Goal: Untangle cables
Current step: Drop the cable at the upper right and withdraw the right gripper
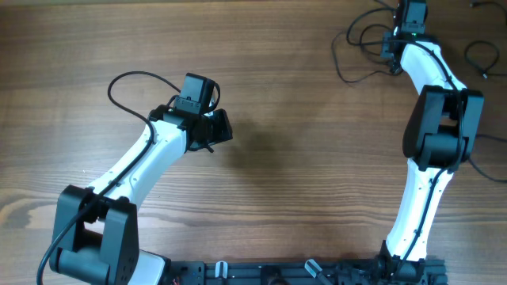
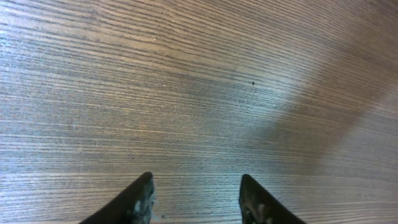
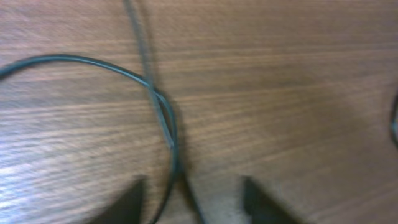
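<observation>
Saw cables [image 3: 74, 59] in loose loops at far right corner of table [image 1: 277, 95]. Right gripper [image 3: 193, 183] hung low over them, jaws wide. One strand ran between its fingers, and I saw nothing pinched. Second strand crossed it just ahead. Left gripper [image 2: 196, 180] sat left of table's middle, jaws apart over wood, holding nothing.

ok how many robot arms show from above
2: the left arm reaches toward mid-table, the right arm stretches to the far right corner by the cables; none looks hidden.
</observation>
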`<act>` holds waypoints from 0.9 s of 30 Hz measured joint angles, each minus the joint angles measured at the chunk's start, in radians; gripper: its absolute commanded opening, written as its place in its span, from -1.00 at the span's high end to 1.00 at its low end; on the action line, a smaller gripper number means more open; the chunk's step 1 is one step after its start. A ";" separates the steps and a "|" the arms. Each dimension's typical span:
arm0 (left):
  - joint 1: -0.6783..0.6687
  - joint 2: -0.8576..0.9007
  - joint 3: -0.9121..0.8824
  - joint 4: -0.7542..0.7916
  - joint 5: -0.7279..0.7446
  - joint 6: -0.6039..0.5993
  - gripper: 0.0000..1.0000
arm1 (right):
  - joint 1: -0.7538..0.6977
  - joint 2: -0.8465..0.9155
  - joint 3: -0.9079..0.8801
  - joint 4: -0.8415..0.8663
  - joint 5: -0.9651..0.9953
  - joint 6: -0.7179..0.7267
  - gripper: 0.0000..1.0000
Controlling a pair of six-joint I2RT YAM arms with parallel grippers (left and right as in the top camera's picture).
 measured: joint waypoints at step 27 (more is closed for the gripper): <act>0.000 0.000 0.000 -0.004 -0.015 -0.004 -1.00 | 0.001 -0.942 -0.003 -0.741 -0.284 0.230 -1.00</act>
